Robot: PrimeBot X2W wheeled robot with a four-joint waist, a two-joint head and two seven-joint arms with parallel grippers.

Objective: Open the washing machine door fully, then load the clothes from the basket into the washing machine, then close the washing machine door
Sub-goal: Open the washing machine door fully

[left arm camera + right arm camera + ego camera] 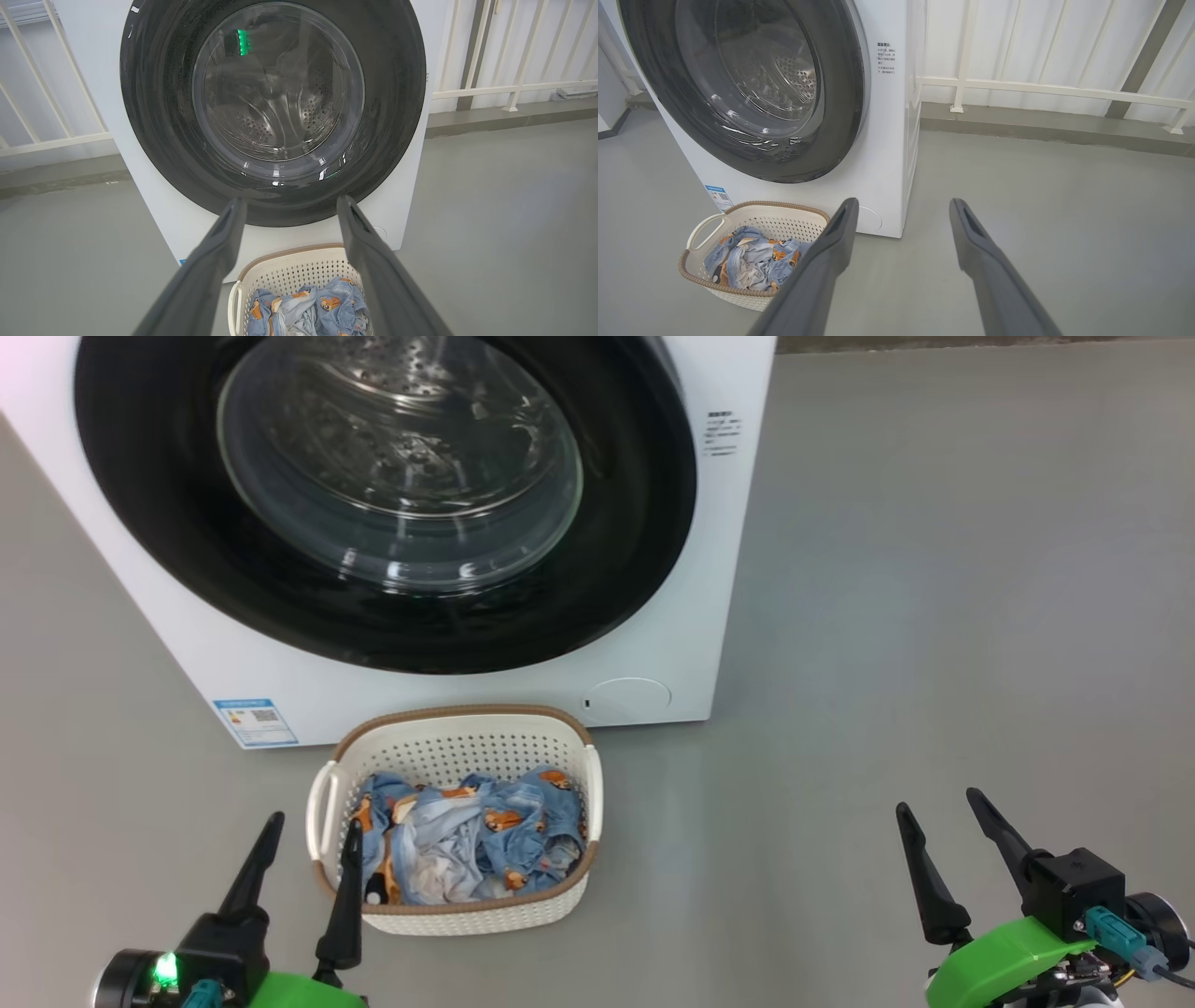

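The white washing machine [308,686] stands on the floor with its round black door [140,495] shut flat against the front; the steel drum shows through the glass window [401,457]. Right before it sits the cream basket [457,733] holding light-blue clothes [476,840] with orange figures. My left gripper [315,824] is open at the basket's near left corner, its inner finger overlapping the rim. My right gripper [940,800] hangs open over bare floor, well to the right. The door [149,116], basket [289,270] and clothes [322,308] show between my left fingers; the right wrist view shows the basket [794,219] and clothes [747,261] at lower left.
Grey floor [934,569] stretches wide to the right of the machine. A white railing [1055,91] with a low grey kerb runs behind the machine. A blue sticker [255,721] and a round service flap [627,698] mark the machine's lower front.
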